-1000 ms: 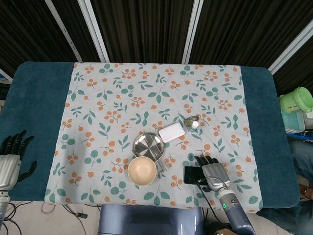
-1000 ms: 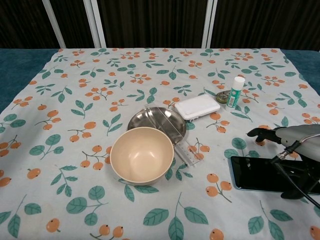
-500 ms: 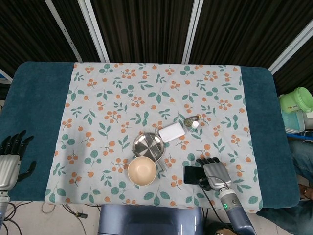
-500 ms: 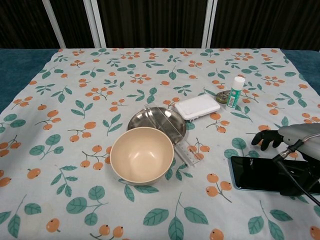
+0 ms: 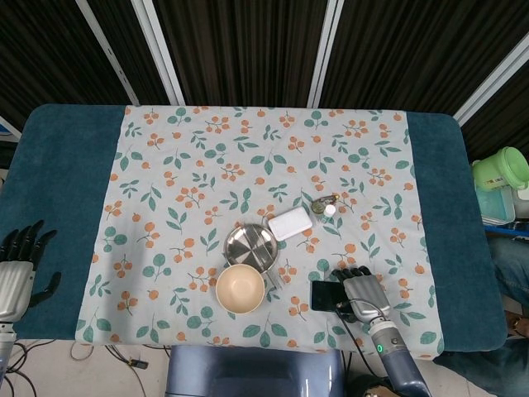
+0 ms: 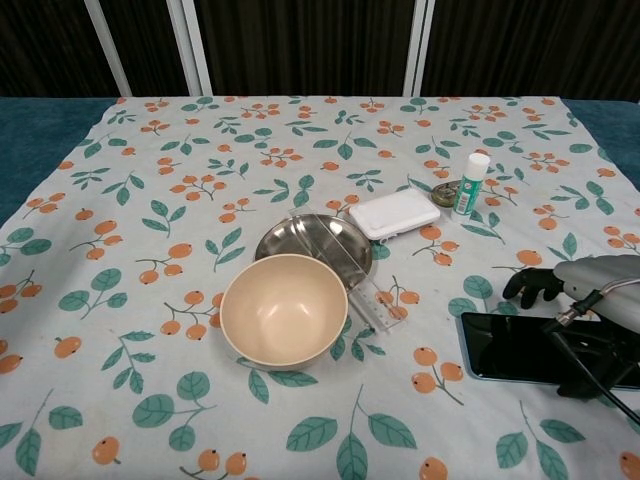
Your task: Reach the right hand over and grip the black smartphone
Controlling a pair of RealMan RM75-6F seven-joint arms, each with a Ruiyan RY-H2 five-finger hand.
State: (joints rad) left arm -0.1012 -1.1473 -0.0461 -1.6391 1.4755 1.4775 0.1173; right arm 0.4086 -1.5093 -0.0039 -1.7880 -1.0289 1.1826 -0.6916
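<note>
The black smartphone (image 5: 322,294) (image 6: 512,347) lies flat on the floral cloth near the front right of the table. My right hand (image 5: 361,292) (image 6: 588,296) covers its right end. The fingers (image 6: 533,283) rest partly curled just beyond the phone's far edge and the thumb (image 6: 583,383) sits at its near edge, but the hand does not grip it yet. The phone's left part shows bare and still rests on the cloth. My left hand (image 5: 18,263) hangs open at the table's front left corner, seen only in the head view.
A beige bowl (image 6: 284,310) and a steel dish (image 6: 313,241) sit left of the phone, with a clear plastic piece (image 6: 377,303) between. Behind stand a white box (image 6: 394,214), a small white bottle (image 6: 471,184) and a metal trinket (image 6: 444,192). A green cup (image 5: 502,168) is off the table, right.
The right hand's fingers have curled down from outstretched and the hand has sunk slightly onto the phone. The phone and the left hand have not moved.
</note>
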